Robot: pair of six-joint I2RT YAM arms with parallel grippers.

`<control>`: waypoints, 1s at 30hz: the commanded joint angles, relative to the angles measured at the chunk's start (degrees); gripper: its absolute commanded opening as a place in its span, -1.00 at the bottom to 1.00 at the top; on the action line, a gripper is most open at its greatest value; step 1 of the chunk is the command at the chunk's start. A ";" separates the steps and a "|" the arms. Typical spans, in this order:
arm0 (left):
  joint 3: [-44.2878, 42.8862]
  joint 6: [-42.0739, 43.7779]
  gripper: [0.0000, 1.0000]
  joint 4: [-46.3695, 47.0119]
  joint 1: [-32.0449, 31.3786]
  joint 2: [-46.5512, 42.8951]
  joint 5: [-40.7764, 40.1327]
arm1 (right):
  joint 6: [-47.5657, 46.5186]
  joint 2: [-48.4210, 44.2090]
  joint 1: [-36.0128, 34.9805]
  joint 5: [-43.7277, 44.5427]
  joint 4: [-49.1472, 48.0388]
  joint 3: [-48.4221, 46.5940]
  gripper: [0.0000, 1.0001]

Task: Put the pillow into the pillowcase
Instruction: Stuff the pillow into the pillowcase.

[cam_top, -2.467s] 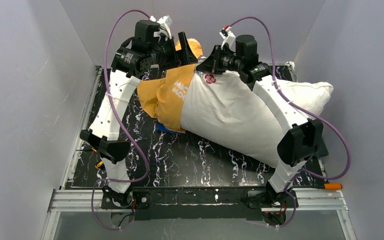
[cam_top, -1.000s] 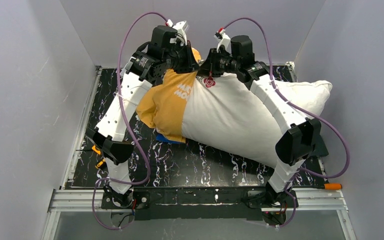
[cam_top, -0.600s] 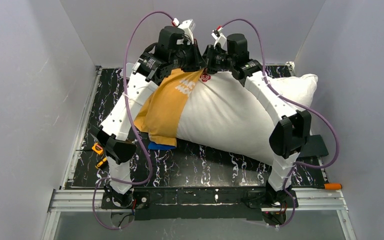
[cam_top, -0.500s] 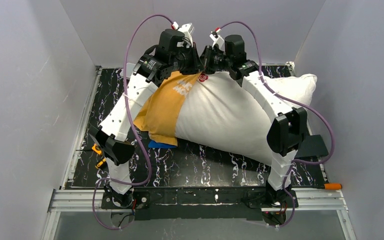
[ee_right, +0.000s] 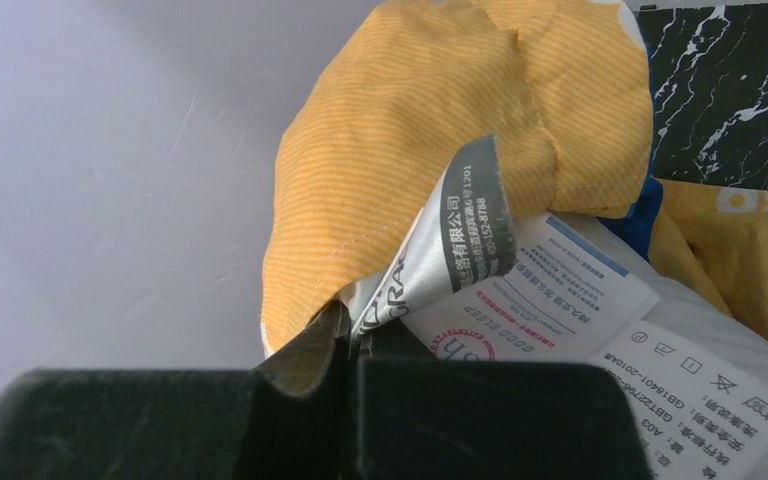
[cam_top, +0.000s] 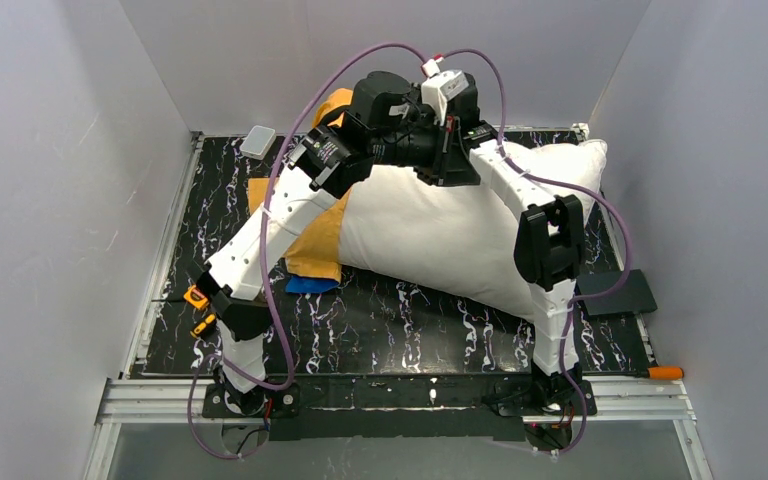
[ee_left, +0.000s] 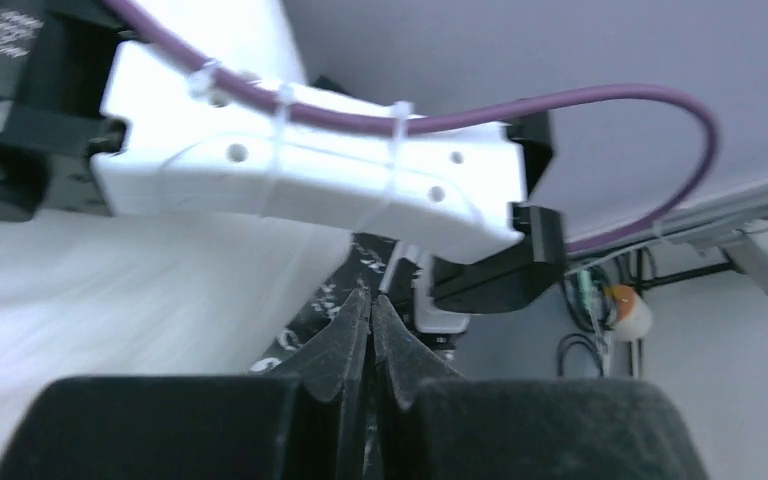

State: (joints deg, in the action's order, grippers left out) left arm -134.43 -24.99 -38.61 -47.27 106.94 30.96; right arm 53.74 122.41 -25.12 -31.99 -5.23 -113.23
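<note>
Pinches the yellow pillowcase (ee_right: 410,130) in the shut right pincer (ee_right: 345,340). Holds the left pincer (ee_left: 368,305) shut, empty, by the pillow (cam_top: 430,230).

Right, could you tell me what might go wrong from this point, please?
The right hand pinches the pillowcase right beside the care labels, so a pull might drag the pillow along. The left arm and right arm crowd closely together and might collide.
</note>
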 commanded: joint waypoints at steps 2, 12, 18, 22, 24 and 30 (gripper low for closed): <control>5.29 3.70 -0.50 -4.16 3.53 -5.22 -10.82 | 4.38 -2.36 0.40 0.76 -11.47 -4.59 -0.97; 8.04 11.97 0.88 -20.45 9.63 -8.47 -47.12 | 4.50 -4.69 0.69 -0.70 -11.64 0.53 -0.97; 8.59 14.18 0.92 -25.95 12.07 -4.54 -48.72 | 4.68 -4.90 0.69 -1.28 -11.39 0.72 -0.97; 8.85 13.63 0.75 -24.71 12.55 -1.88 -45.81 | 4.84 -4.83 0.69 -1.40 -11.46 0.65 -0.97; 8.64 12.94 0.53 -24.52 12.88 -0.37 -46.60 | 4.94 -4.73 0.69 -1.49 -11.55 0.53 -0.97; 6.93 12.41 -0.47 -24.33 14.97 2.55 -49.58 | 5.15 -4.34 0.69 -1.67 -11.60 0.13 -0.97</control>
State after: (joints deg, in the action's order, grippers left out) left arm -125.97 -12.71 -61.80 -34.00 109.30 -15.18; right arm 55.96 122.93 -24.34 -33.06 -8.99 -111.53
